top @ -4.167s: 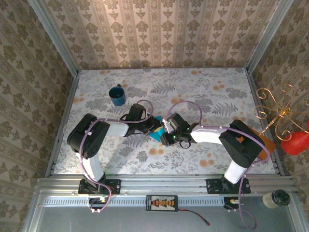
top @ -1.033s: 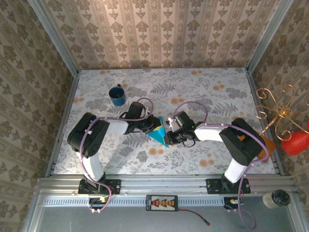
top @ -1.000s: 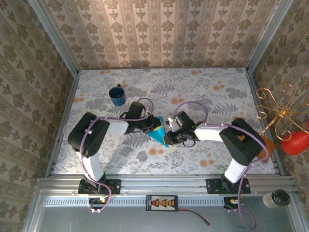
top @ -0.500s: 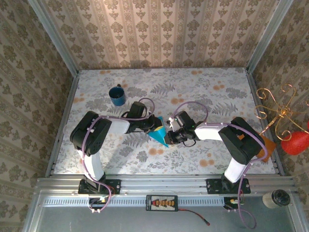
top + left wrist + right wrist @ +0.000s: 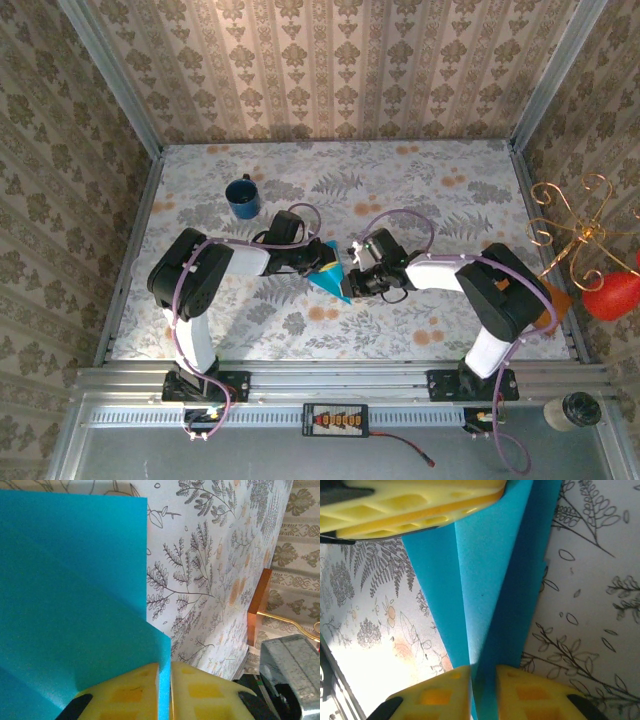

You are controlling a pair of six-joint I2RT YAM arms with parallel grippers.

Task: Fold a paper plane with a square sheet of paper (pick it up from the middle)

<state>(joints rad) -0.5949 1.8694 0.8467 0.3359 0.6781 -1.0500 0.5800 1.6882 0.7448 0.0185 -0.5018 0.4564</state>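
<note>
Turquoise paper (image 5: 331, 279) is being folded.
Left pincer (image 5: 165, 669) is clamping an edge; right pincer (image 5: 483, 674) is straddling the crease, grip unclear; only the right is moving.

Floral table (image 5: 450, 200), dark blue mug (image 5: 242, 197) on it

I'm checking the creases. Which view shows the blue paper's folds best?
Right wrist: the blue paper shows overlapping flaps and a long crease up close. Left wrist shows a broad face with one stepped edge; top external, a small triangle.
</note>
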